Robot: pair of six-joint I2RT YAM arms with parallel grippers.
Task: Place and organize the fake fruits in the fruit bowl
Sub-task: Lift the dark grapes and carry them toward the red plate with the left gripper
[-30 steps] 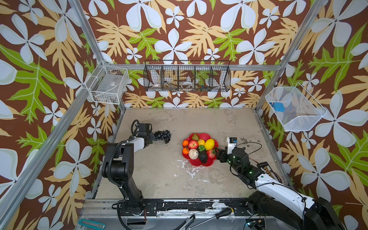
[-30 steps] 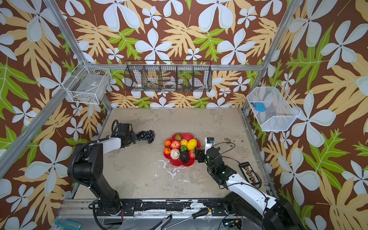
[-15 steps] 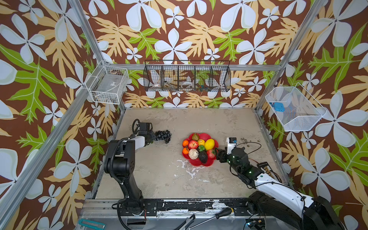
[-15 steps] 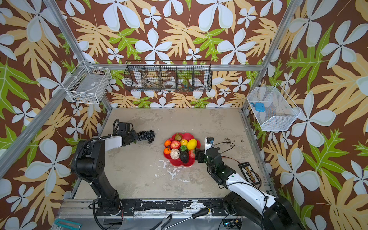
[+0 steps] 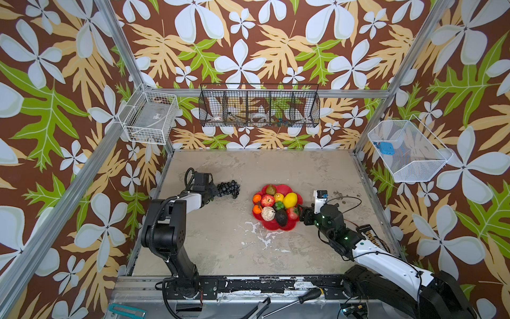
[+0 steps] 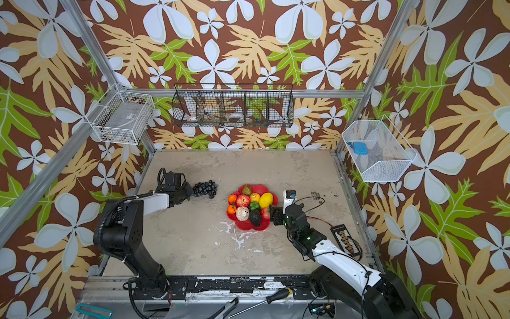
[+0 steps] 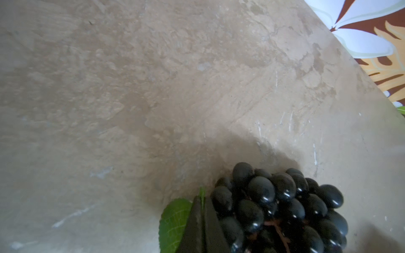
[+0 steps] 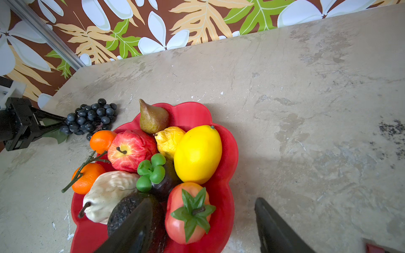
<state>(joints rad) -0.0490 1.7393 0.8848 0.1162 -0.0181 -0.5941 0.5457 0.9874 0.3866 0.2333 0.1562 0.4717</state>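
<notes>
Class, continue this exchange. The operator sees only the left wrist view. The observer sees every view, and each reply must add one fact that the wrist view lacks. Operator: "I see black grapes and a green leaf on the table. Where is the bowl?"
Observer: The fruit bowl lies right of the grape bunch in both top views, apart from it.
Operator: Is there room in it?
Observer: Little. Fruits crowd it from the pear at the far rim to the avocado near the front rim.
Operator: And the other arm?
Observer: The right gripper stands open at the bowl's side away from the grapes.
</notes>
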